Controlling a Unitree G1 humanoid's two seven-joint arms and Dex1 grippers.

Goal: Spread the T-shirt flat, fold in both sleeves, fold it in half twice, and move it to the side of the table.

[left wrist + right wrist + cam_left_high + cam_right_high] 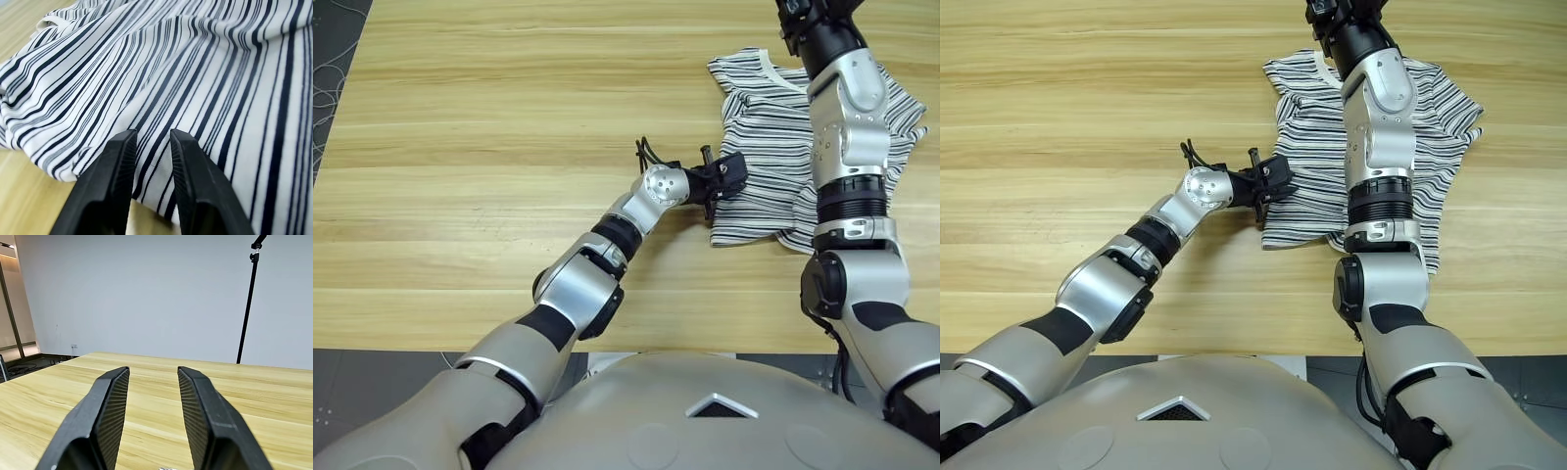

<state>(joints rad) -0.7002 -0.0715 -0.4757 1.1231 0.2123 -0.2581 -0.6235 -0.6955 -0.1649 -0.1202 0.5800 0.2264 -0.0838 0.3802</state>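
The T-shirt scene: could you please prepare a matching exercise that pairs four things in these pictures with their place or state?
Things
A. T-shirt
B. left gripper
C. right gripper
D. black stand

Places or states
1. open, facing the far wall
2. upright beyond the table
3. at the shirt's left edge, low over the cloth
4. rumpled, striped, lying on the table

Pairs: A-4, B-3, C-1, D-2

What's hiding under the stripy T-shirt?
The wooden table shows around the T-shirt, which lies on it. Anything else beneath is covered by the crumpled cloth and cannot be seen.
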